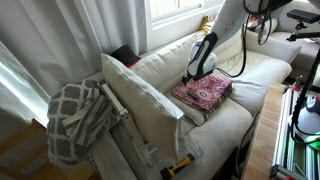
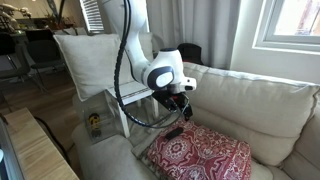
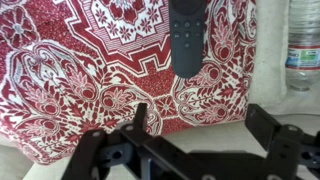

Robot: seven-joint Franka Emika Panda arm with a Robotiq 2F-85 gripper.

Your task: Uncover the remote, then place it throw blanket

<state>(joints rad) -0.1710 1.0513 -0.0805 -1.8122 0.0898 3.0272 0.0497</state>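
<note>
Remote [image 3: 188, 35] is lying uncovered on the red patterned throw [image 3: 90, 70], near its far edge, with a plastic bottle [image 3: 303, 40] showing just beside the throw. Gripper [image 3: 202, 115] is hovering over the throw on the pale sofa [image 2: 250, 100], fingers spread wide and gripping nothing

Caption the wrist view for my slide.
Open gripper poised near a black remote lying on a red patterned throw, plastic bottle beside it.

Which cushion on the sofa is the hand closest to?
The red patterned cushion, lying flat beneath the hand with the black remote on it; the big white cushion stands propped farther off.
</note>
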